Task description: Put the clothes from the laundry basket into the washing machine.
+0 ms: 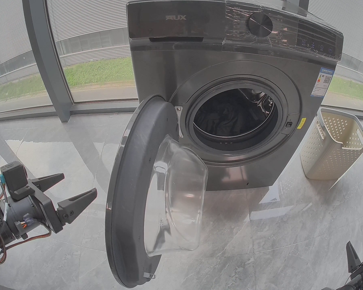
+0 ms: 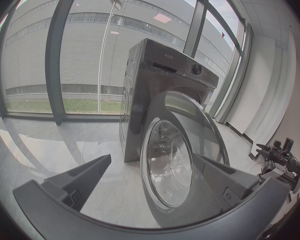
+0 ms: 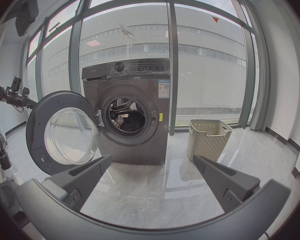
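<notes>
The fingers point(image 1: 77, 203) of the left gripper point(image 1: 80, 183) are spread wide, with nothing held between them. The right gripper point(image 3: 152, 159) is likewise parted and empty. The left gripper is placed in front of the washing machine point(image 1: 230, 61), off its hinge side, near the outer face of the fully opened door point(image 1: 129, 190). The right gripper is kept well in front of the machine, toward its other side.

Dark clothes point(image 1: 226, 115) are seen inside the machine's drum. The laundry basket point(image 1: 334, 146) is stood just beside the machine, and no garment can be made out in the part shown.

The door could be struck if the left arm were swung toward the drum, since it lies between them. A garment low in the basket could be missed.
</notes>
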You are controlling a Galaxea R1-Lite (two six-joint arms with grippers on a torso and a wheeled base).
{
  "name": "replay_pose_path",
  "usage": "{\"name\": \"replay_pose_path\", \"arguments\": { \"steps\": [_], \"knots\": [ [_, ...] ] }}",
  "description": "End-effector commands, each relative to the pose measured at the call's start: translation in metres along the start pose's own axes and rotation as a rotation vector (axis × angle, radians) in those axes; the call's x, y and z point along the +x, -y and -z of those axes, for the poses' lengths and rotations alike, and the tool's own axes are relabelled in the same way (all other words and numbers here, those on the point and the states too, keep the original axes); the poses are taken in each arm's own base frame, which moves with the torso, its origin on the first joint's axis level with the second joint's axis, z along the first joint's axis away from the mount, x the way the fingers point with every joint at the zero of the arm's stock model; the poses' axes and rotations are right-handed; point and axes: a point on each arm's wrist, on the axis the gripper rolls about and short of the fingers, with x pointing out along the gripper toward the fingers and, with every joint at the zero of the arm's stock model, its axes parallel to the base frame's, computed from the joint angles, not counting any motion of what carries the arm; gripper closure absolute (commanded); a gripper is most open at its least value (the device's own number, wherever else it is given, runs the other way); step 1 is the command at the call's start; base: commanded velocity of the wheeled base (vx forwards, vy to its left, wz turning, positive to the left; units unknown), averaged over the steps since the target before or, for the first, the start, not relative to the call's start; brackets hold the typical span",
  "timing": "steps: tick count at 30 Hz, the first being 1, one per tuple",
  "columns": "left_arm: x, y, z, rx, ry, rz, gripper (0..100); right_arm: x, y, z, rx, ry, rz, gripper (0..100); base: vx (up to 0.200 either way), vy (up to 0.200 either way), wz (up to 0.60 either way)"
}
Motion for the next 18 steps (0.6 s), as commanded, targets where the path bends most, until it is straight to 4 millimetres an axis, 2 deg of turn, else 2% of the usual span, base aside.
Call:
{"name": "replay_pose_path", "arguments": {
  "steps": [1, 7, 13, 18],
  "knots": [
    [0.010, 0.006, 0.002, 0.006, -0.036, 0.046, 0, 0.000, 0.000, 0.005, -0.001, -0.001, -0.001, 0, 0.000, 0.000, 0.00],
    [0.021, 0.018, 0.003, 0.009, -0.072, 0.119, 0, 0.000, 0.000, 0.005, -0.001, -0.001, -0.001, 0, 0.000, 0.000, 0.00],
    [0.048, 0.037, -0.007, -0.023, -0.054, 0.198, 0, 0.000, 0.000, 0.005, -0.001, -0.001, -0.001, 0, 0.000, 0.000, 0.00],
    [0.070, 0.042, -0.007, -0.013, -0.056, 0.196, 0, 0.000, 0.000, 0.005, -0.001, -0.001, -0.001, 0, 0.000, 0.000, 0.00]
  ]
}}
